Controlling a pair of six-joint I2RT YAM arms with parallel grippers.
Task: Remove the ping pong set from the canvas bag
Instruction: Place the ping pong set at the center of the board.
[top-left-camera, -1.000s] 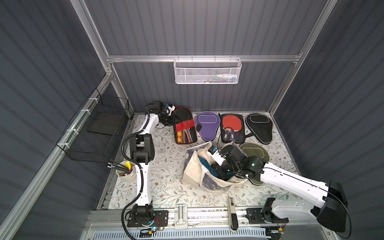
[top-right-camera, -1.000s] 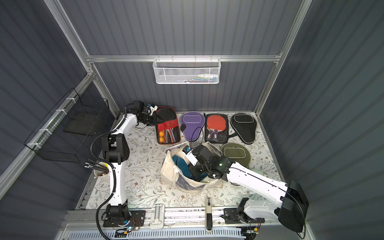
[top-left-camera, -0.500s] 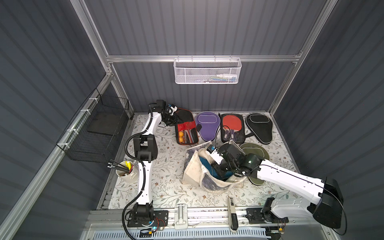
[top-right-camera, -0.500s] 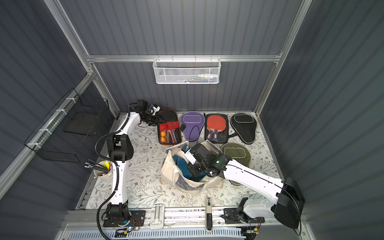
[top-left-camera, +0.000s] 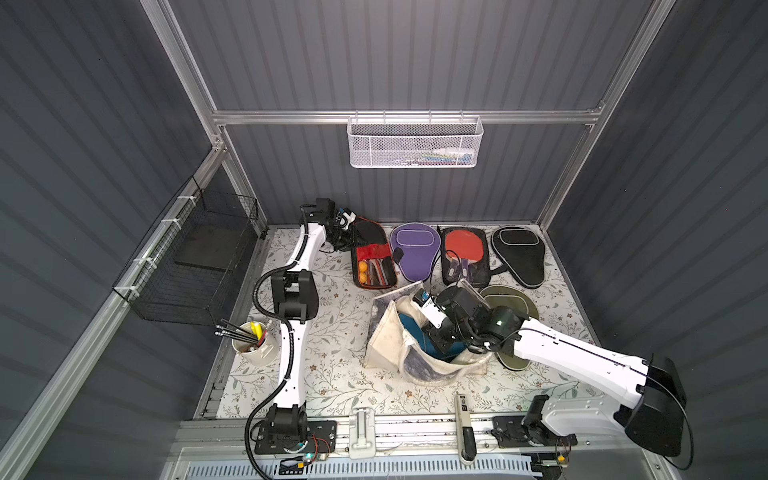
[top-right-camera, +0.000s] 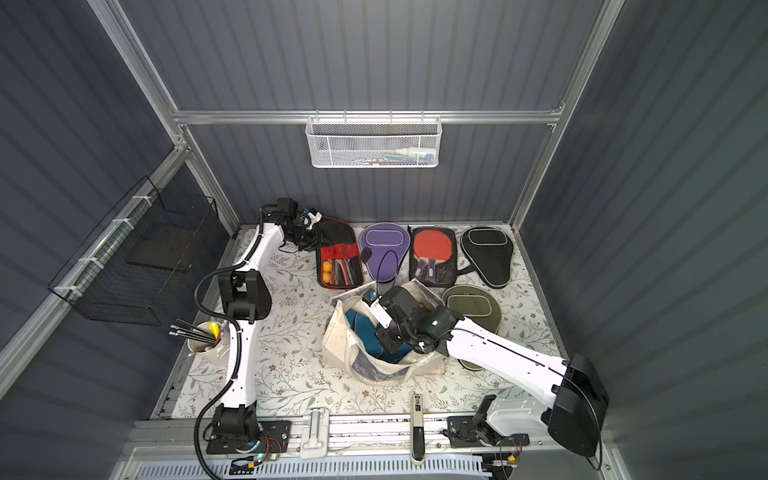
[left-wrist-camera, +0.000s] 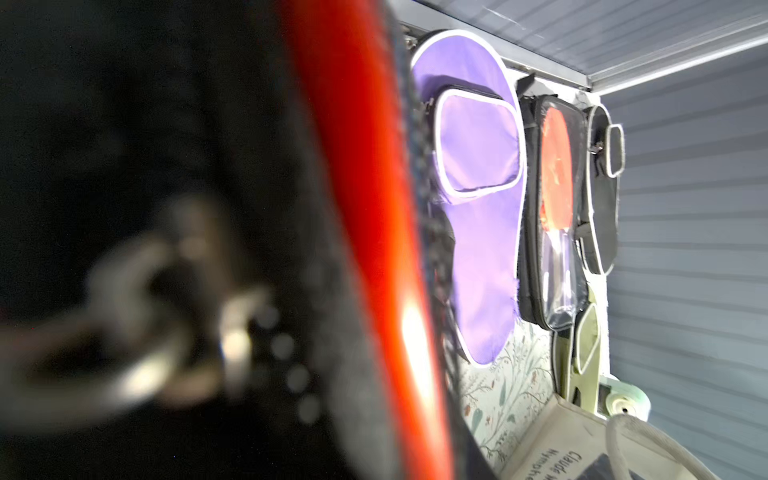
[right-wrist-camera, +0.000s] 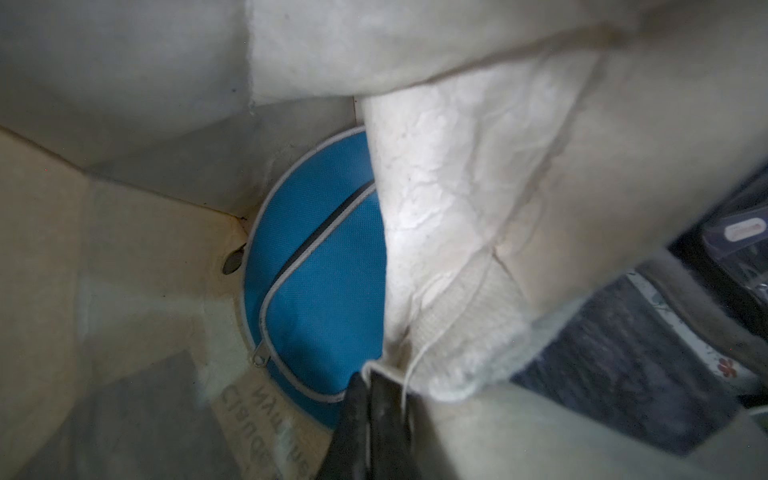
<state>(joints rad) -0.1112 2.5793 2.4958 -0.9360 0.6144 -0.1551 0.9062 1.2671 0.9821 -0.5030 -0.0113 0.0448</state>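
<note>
Floral table (top-left-camera: 332, 332) holds most of the ping pong set (top-left-camera: 415, 253) along its back, yet the slumped canvas bag (top-left-camera: 384, 345) hides 1 blue case (right-wrist-camera: 324, 257), so move your closed right gripper (right-wrist-camera: 370, 386) off the canvas fold, then pinch the case's piped rim; your left gripper (top-left-camera: 347, 237), by the black case (top-left-camera: 370, 230), has an unreadable state.

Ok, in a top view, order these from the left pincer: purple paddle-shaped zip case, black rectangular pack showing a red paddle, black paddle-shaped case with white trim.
From the left pincer, back left:
1. Purple paddle-shaped zip case, left part of the back row.
2. Black rectangular pack showing a red paddle, mid-row.
3. Black paddle-shaped case with white trim, far right end.
</note>
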